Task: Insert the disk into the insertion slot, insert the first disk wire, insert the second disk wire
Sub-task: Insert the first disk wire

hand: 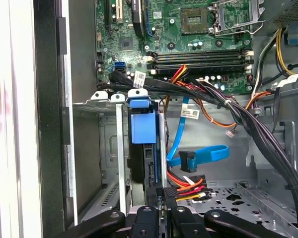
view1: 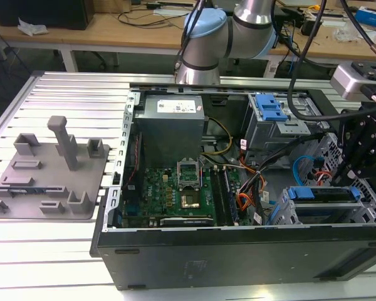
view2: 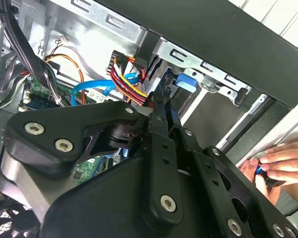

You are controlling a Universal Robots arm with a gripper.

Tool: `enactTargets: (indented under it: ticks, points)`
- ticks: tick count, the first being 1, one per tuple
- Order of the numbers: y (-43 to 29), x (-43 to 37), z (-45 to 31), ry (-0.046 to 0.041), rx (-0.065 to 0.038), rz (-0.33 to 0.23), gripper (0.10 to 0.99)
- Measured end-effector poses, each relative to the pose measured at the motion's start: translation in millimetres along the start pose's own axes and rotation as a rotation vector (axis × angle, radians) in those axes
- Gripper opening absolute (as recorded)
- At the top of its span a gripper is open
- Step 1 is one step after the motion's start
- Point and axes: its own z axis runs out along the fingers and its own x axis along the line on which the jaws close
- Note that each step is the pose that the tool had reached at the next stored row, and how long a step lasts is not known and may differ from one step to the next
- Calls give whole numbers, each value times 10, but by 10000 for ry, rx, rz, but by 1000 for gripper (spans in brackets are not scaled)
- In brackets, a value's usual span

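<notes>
Gripper (hand: 159,210): fingers together, clamped, as far as I can judge, on the black plug (hand: 167,192) of the red-and-yellow wire (hand: 188,186). I judge the wire limp and the plug rigid, so grip the plug body. The disk (hand: 142,131) sits in the insertion slot (hand: 107,139), directly ahead of the fingertips.

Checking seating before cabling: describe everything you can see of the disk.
The disk sits edge-on in the insertion slot, a silver sheet-metal cage. A bright blue plastic caddy block caps one end; past it runs the drive's dark edge with a connector strip. Red-yellow-black power wires end right beside that edge; plugged or not, I can't tell. The tool is close to the same edge.
</notes>
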Motion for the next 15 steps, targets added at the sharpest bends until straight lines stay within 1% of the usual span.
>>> enactTargets:
  ticks: [15]
  points:
    - [6,46,10,2,0,0,165]
